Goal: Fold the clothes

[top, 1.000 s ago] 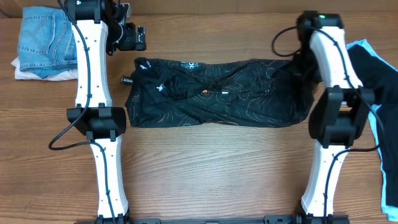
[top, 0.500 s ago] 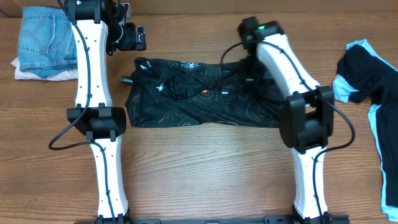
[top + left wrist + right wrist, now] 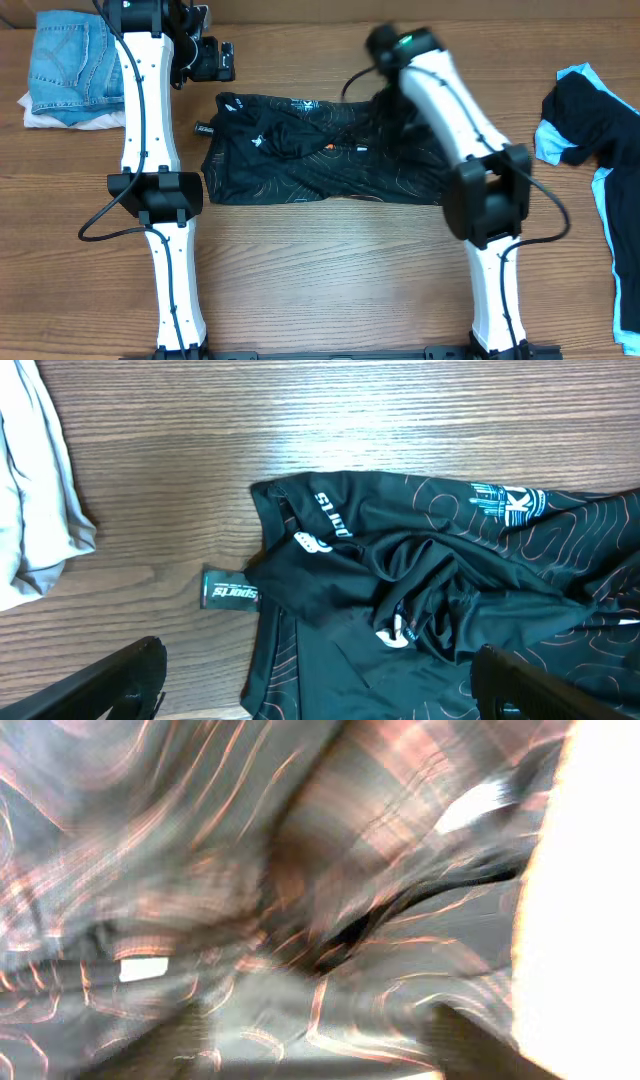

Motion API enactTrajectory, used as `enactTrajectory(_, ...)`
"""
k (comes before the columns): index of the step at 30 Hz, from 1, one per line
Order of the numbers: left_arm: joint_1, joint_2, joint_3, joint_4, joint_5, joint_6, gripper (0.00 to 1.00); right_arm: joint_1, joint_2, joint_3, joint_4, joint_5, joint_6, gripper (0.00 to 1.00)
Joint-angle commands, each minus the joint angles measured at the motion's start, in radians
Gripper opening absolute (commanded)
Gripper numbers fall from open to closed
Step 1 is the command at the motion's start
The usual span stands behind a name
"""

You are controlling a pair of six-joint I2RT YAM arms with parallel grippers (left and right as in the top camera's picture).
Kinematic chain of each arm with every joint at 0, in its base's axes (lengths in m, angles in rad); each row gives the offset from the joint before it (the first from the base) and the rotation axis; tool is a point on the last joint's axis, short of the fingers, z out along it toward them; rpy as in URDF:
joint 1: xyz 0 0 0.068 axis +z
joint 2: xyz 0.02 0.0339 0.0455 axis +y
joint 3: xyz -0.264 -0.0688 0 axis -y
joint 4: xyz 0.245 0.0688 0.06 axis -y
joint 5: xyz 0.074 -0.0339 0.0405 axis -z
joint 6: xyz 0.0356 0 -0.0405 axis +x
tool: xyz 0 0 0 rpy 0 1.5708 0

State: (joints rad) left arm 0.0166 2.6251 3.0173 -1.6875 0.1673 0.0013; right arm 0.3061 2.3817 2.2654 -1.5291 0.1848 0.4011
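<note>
Swung the right end of the jersey [image 3: 300,150] leftward over its middle on the tabletop [image 3: 330,270], nearly laying a first fold, could not tell in the blur whether the right pincer [image 3: 395,110] gripped cloth, and kept the left pincer [image 3: 320,690] wide open, empty

Wooden desk [image 3: 320,260], laundry everywhere
Black jersey [image 3: 300,170] bunched in the middle, jeans [image 3: 65,60] on a white cloth [image 3: 60,122] far left, black-and-blue top [image 3: 600,130] at the right edge.

White-shelled arm segments [image 3: 148,90] meet at black joint housings [image 3: 157,195]; black cables [image 3: 81,234] loop alongside; the left gripper [image 3: 320,690] has black fingers [image 3: 110,680]; a green light [image 3: 405,40] marks the right wrist.
</note>
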Motion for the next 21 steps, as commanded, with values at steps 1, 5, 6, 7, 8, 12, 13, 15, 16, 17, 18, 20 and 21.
enactTrajectory(1, -0.005, -0.034, 0.019, -0.002, -0.005, -0.009, 1.00, -0.130, -0.030, 0.092, 0.015, 0.000, -0.061, 0.87)
enactTrajectory(5, -0.005, -0.034, 0.019, -0.002, -0.004, -0.009, 1.00, -0.269, -0.018, 0.064, 0.117, -0.293, -0.249, 0.82)
enactTrajectory(6, -0.005, -0.034, 0.019, -0.002, 0.000, -0.010, 1.00, -0.290, -0.016, 0.053, 0.132, -0.337, -0.270, 0.81)
enactTrajectory(7, -0.005, -0.034, 0.019, -0.002, 0.005, -0.010, 1.00, -0.313, -0.009, 0.036, 0.152, -0.361, -0.276, 0.81)
enactTrajectory(8, -0.005, -0.034, 0.019, -0.002, 0.011, -0.010, 1.00, -0.331, -0.006, 0.019, 0.171, -0.375, -0.275, 0.81)
enactTrajectory(12, -0.005, -0.034, 0.019, -0.002, 0.014, -0.010, 1.00, -0.370, 0.000, -0.058, 0.250, -0.462, -0.276, 0.79)
enactTrajectory(13, -0.005, -0.034, 0.019, -0.002, 0.014, -0.010, 1.00, -0.373, 0.000, -0.082, 0.272, -0.485, -0.276, 0.78)
enactTrajectory(15, -0.005, -0.034, 0.019, -0.002, 0.014, -0.010, 1.00, -0.373, 0.000, -0.114, 0.306, -0.512, -0.276, 0.78)
enactTrajectory(16, -0.005, -0.034, 0.019, -0.002, 0.014, -0.010, 1.00, -0.366, 0.000, -0.137, 0.326, -0.522, -0.275, 0.78)
enactTrajectory(17, -0.005, -0.034, 0.019, -0.002, 0.014, -0.010, 1.00, -0.360, 0.000, -0.155, 0.342, -0.529, -0.275, 0.78)
enactTrajectory(18, -0.005, -0.034, 0.019, -0.002, 0.014, -0.010, 1.00, -0.353, 0.000, -0.171, 0.354, -0.532, -0.275, 0.77)
enactTrajectory(20, -0.005, -0.034, 0.019, -0.002, 0.014, -0.010, 1.00, -0.337, 0.000, -0.203, 0.375, -0.531, -0.275, 0.77)
enactTrajectory(21, -0.005, -0.034, 0.019, -0.002, 0.014, -0.009, 1.00, -0.330, 0.000, -0.217, 0.384, -0.531, -0.275, 0.77)
